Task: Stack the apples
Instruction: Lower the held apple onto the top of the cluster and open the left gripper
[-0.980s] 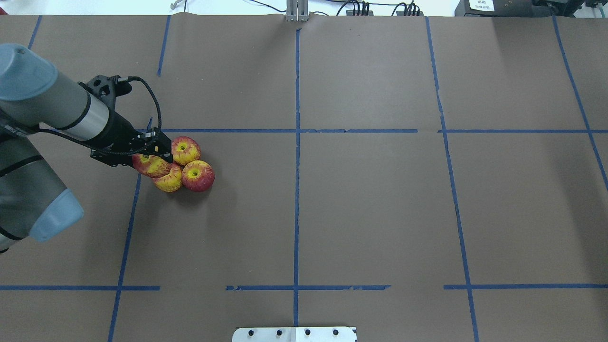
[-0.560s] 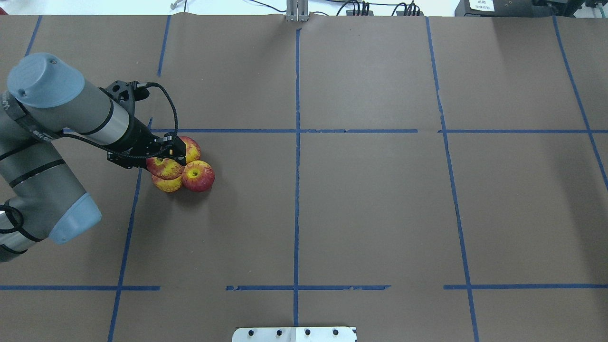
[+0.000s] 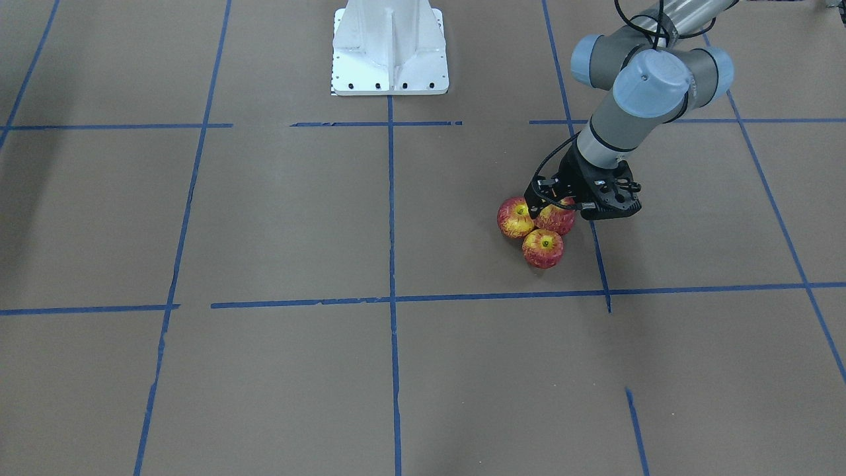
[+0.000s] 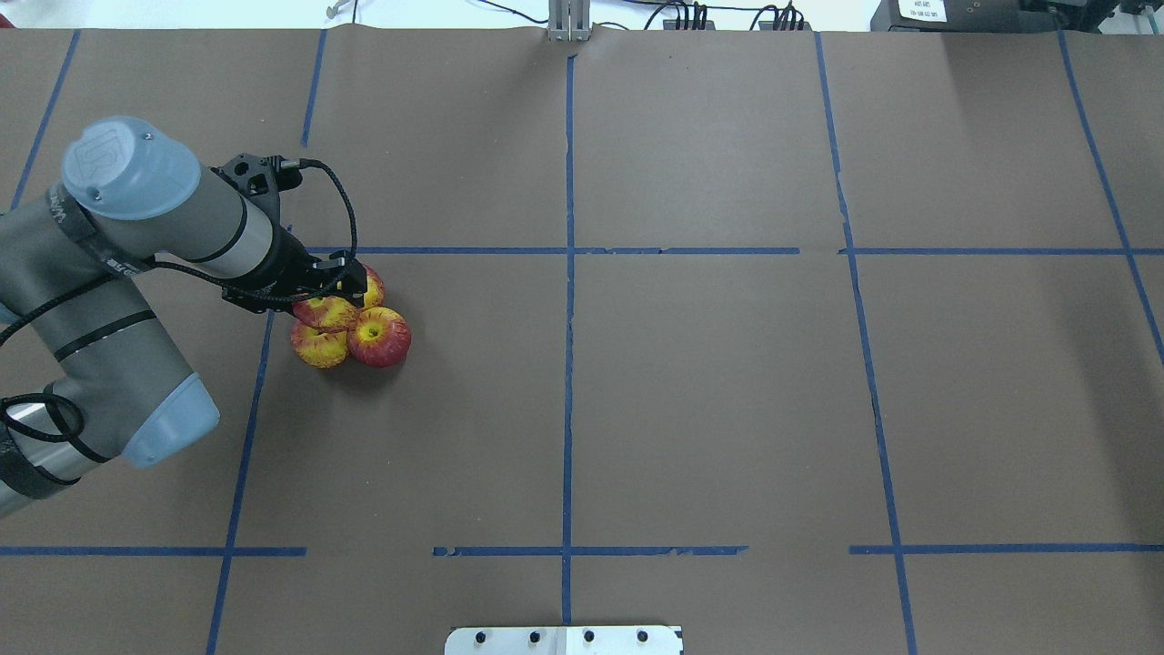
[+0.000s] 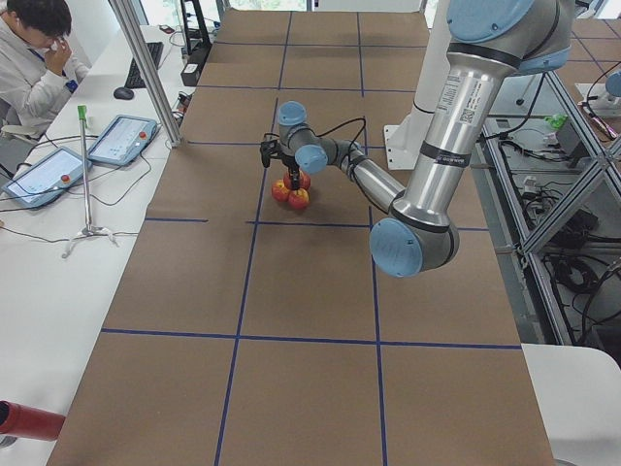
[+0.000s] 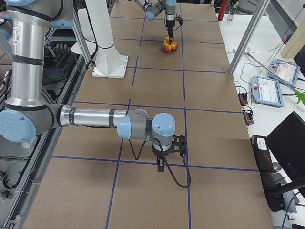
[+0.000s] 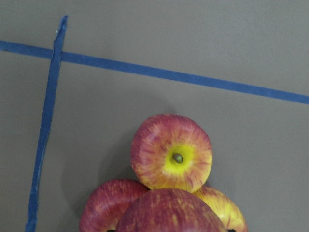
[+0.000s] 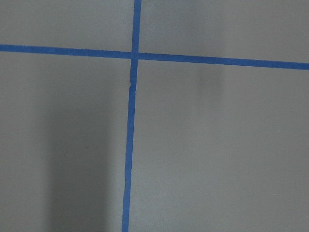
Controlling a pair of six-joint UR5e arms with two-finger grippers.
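Observation:
Three red-and-yellow apples sit touching in a cluster on the brown table: one (image 4: 378, 337), one (image 4: 319, 348) and one (image 4: 373, 286) half hidden by the gripper. My left gripper (image 4: 333, 297) is shut on a fourth apple (image 4: 325, 312) and holds it over the middle of the cluster. In the front view the held apple (image 3: 556, 219) is above one visible apple and to the right of another. The left wrist view shows the held apple (image 7: 169, 210) at the bottom edge above the others (image 7: 171, 152). My right gripper (image 6: 162, 164) hangs far off over bare table; I cannot tell its state.
Brown paper covers the table (image 4: 709, 382), marked with blue tape lines (image 4: 568, 273). The white robot base (image 3: 390, 46) stands at the near middle edge. Tablets (image 6: 268, 90) and an operator (image 5: 34, 58) are beyond the far side of the table.
My left gripper has carried the held apple to the right, from beside the cluster to over its middle. The three resting apples have not moved.

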